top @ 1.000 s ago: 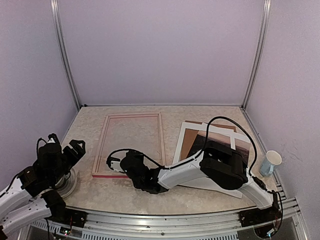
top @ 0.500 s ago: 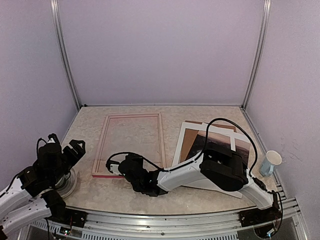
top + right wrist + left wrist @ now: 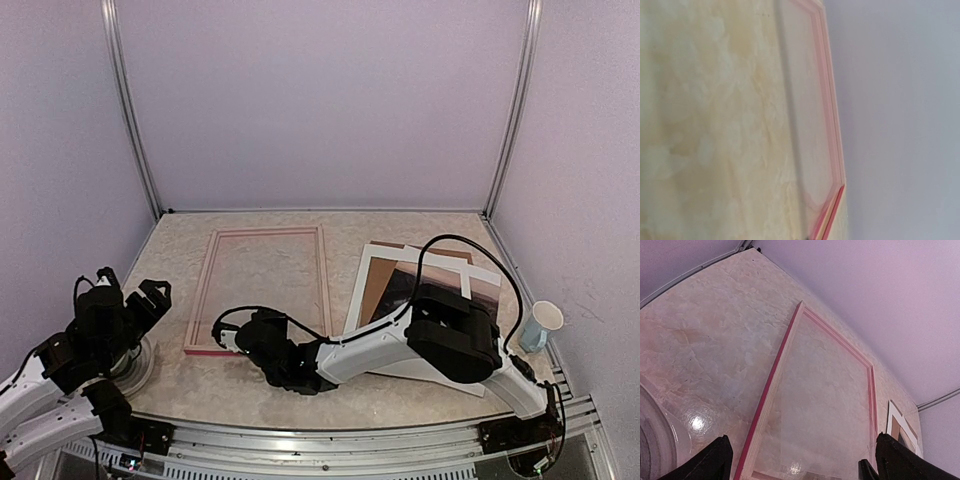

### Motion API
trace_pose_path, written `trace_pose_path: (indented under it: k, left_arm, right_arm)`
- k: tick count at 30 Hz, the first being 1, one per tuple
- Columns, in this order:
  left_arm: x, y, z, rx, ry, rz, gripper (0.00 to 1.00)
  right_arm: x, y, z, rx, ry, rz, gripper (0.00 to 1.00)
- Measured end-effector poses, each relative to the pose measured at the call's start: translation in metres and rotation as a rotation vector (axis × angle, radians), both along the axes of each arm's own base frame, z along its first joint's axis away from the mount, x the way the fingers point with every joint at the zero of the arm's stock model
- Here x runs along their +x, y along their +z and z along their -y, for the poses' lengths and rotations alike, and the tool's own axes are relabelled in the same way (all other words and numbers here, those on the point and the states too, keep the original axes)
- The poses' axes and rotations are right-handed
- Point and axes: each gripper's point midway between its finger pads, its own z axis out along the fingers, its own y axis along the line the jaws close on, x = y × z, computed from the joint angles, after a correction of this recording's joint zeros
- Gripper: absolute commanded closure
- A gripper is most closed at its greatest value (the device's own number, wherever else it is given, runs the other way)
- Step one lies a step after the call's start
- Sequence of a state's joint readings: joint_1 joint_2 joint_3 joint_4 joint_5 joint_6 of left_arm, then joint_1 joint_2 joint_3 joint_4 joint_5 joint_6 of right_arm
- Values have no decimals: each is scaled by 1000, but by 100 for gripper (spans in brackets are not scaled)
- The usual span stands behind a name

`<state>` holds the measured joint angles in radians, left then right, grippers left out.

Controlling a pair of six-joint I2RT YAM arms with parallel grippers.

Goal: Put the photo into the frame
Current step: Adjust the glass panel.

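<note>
Thin, stiff and likely light, the pink frame wants pinching at its near rail by the right hand, whose grip I cannot tell; the left hand gapes, released.

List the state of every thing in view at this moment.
frame: lying flat, empty.
photo: outside the frame, lying flat, partly covered by the white mat.
cup: upright.
left gripper: open, holding nothing.
right gripper: at the frame's near edge; open or shut cannot be told.
</note>
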<state>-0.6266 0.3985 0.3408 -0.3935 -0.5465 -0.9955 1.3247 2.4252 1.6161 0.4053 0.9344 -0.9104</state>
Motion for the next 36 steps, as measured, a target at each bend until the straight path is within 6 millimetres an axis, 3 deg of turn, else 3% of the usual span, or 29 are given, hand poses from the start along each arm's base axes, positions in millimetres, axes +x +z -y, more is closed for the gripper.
trace_pose_path:
  k: [28,36]
  left_arm:
    - [0,0,2,-11,-5,-2,1]
    - [0,0,1,-15,-4,-1,1]
  right_arm:
    - [-1,-13,13,-51,-26,-2,100]
    - [0,-7,13,-72,-23,29,100]
